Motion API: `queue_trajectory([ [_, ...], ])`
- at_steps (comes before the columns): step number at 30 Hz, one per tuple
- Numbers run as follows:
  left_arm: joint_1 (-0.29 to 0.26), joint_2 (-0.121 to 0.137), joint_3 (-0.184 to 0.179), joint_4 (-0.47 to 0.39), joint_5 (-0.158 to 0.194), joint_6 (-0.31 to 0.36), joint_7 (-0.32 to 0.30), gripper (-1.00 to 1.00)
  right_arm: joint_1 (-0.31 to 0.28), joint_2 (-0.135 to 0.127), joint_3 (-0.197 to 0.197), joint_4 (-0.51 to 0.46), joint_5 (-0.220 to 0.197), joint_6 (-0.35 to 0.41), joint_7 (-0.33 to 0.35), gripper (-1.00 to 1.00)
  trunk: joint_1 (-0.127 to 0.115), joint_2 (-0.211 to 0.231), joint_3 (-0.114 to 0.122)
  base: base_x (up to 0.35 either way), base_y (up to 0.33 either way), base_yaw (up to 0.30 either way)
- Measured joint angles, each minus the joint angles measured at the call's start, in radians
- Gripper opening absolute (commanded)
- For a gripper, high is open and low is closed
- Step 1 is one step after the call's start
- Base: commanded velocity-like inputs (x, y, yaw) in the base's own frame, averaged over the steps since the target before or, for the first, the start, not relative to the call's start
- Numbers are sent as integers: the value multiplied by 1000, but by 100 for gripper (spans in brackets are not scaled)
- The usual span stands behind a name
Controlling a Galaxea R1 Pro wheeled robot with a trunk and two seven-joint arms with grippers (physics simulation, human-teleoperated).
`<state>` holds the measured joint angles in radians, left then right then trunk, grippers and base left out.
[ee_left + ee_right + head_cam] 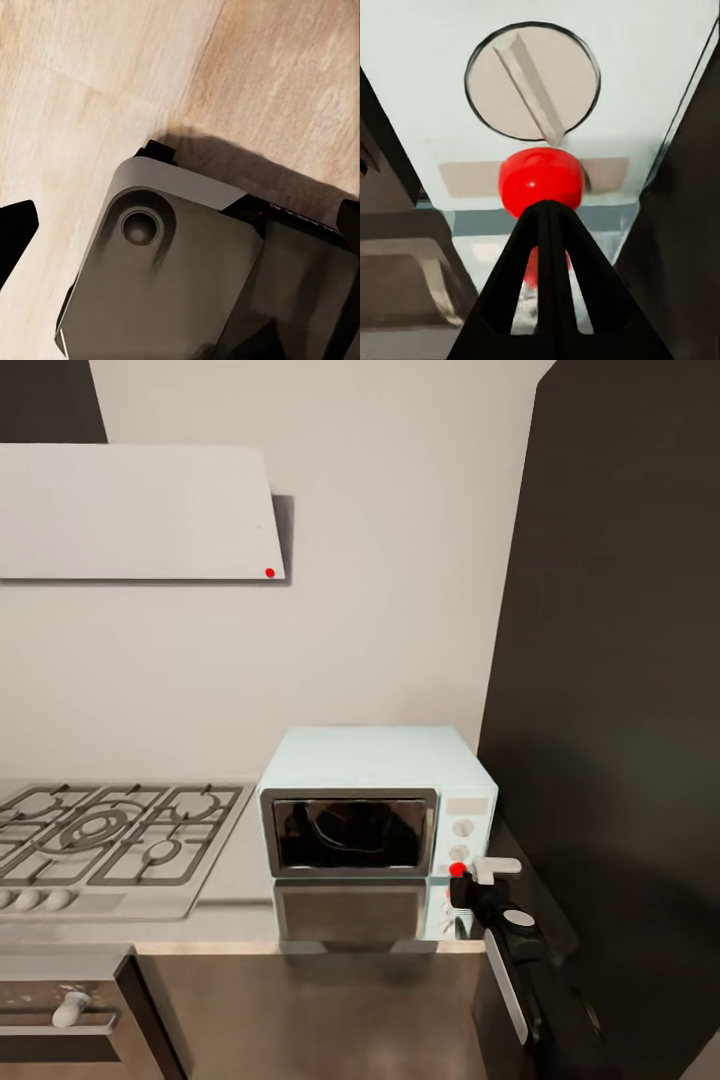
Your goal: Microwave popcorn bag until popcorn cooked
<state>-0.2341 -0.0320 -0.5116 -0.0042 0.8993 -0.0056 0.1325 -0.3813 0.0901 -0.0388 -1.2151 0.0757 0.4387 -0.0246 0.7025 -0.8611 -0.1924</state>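
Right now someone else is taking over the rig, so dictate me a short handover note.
Right pincer: shut, tip at the red indicator dot on the microwave panel, below a knob.
Left pincer: view looks down at the wood floor; state cannot be told.
Microwave sits on the countertop, door closed; something dark shows behind the glass, unclear what.
Left: confirm the bag is inside and heating starts.

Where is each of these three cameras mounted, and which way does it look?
Head: high on the robot, looking forward and down at the microwave, hob and right arm.
Left wrist: faces the wood floor and part of the robot's grey body.
Right wrist: looks along the shut right gripper at the red button.
Shared: the button and microwave, head and right wrist.
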Motion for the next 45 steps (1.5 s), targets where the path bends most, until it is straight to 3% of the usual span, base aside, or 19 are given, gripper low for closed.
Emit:
queue_trajectory([
  [33, 0, 0, 0, 1, 0, 0, 0, 100, 0, -3, -3, 41, 7, 0, 3, -100, 0, 0, 0, 46, 0, 0],
  [38, 0, 0, 0, 1, 0, -1, 0, 100, 32, -3, -4, 15, 2, 0, 5, -100, 0, -1, 0, 79, 0, 0],
  [45, 0, -3, 0, 1, 13, -1, 0, 100, 0, -3, -4, 35, 7, 6, 5, -100, 1, 0, 0, -211, 0, 0],
])
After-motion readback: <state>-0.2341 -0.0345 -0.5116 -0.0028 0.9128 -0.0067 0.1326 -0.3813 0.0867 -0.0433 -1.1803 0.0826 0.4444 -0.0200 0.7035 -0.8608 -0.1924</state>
